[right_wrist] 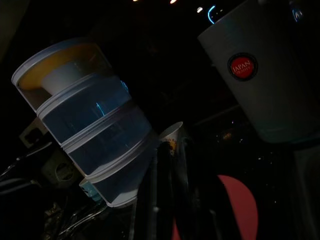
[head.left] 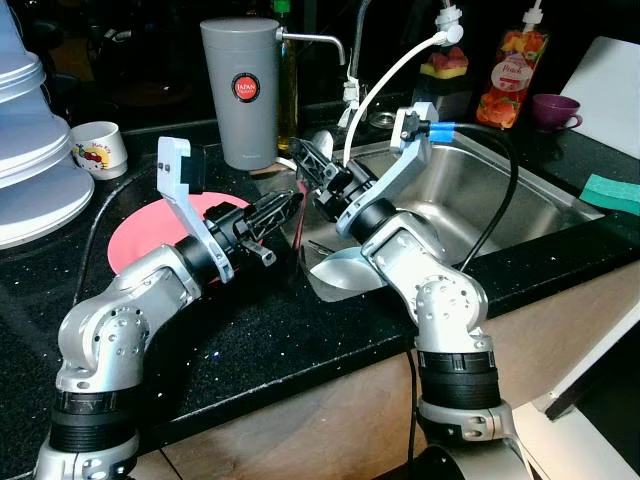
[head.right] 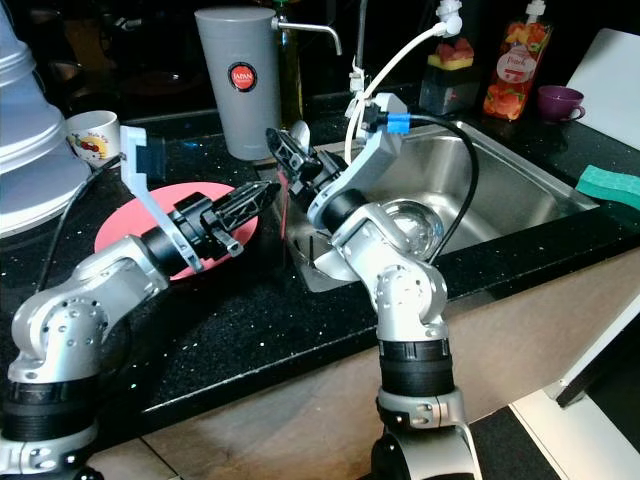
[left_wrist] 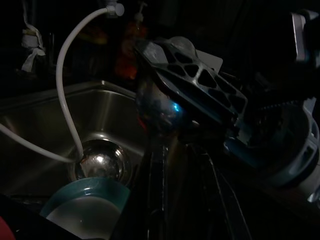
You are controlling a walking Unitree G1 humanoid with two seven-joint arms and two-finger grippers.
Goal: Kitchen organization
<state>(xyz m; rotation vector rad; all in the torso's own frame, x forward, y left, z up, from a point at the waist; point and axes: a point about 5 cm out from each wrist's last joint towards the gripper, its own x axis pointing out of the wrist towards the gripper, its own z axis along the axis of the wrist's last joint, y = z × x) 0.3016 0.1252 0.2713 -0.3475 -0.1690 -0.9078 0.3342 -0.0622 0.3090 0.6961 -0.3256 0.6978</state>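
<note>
On the black counter, the steel sink holds a teal bowl at its near-left corner, just below both claws, the left claw pressed together beside the red plate, the right claw slightly spread.

counter: lower centre of frame | sink: right of centre, set in counter | canister: upper centre, behind plate | mug: upper left | sponge: right edge
</note>
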